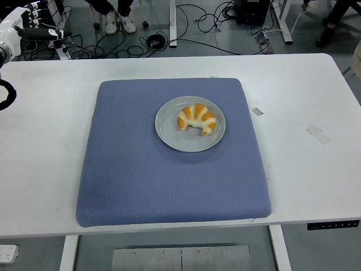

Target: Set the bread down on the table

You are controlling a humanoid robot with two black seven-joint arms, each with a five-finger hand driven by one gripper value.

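Blue padded mat (169,169) covers the middle of a white table (45,141), and on the mat's far half sits a grey plate (169,138) holding the bread (197,118), a croissant lying curved slightly off the plate's centre. Nothing touches the croissant; the task looks not yet begun. The left hand (25,25) hangs beyond the mat's far left corner, well apart from the plate, holding nothing; whether its fingers are spread or curled cannot be told. The right hand is out of view. Beyond the table's far edge, cables (186,28) trail over the floor near a person's shoes (118,23).
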